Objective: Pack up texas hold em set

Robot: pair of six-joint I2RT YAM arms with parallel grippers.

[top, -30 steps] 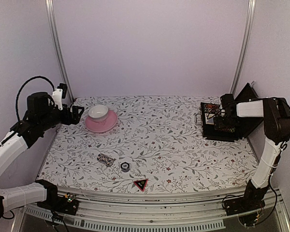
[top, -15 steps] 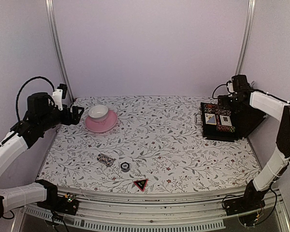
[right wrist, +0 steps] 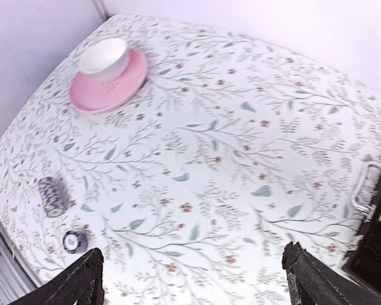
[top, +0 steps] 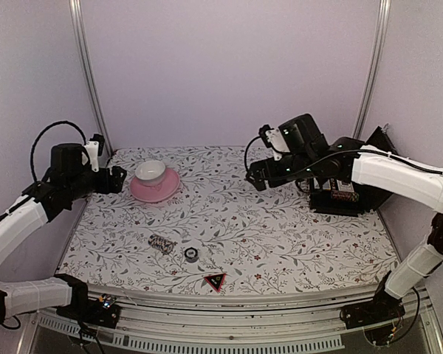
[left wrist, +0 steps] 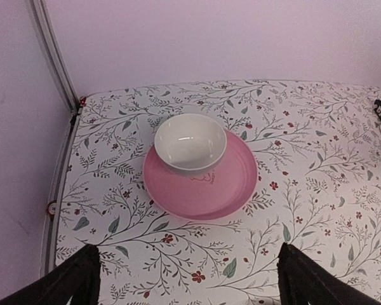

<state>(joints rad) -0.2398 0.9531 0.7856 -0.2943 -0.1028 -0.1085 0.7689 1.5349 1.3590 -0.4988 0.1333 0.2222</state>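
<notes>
Flowery cloth covers the table (top: pixel 280 243); the black case (top: pixel 347 198) sits open at the right; chip roll (top: pixel 162 243), chip stack (top: pixel 191 254) and triangle marker (top: pixel 215 281) lie near the front, unpacked; left gripper (top: pixel 118 179) and right gripper (top: pixel 257 177) are spread, empty; next, I think, one should reach for a roll.

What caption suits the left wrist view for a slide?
Open left end effector facing a white cup on a pink saucer, floral table.

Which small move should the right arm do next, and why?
Probably carry the open, empty right tool down and leftward toward the striped chip roll: the roll lies loose near the front, far outside the open black rectangular case at the right, and nothing is gripped.
</notes>
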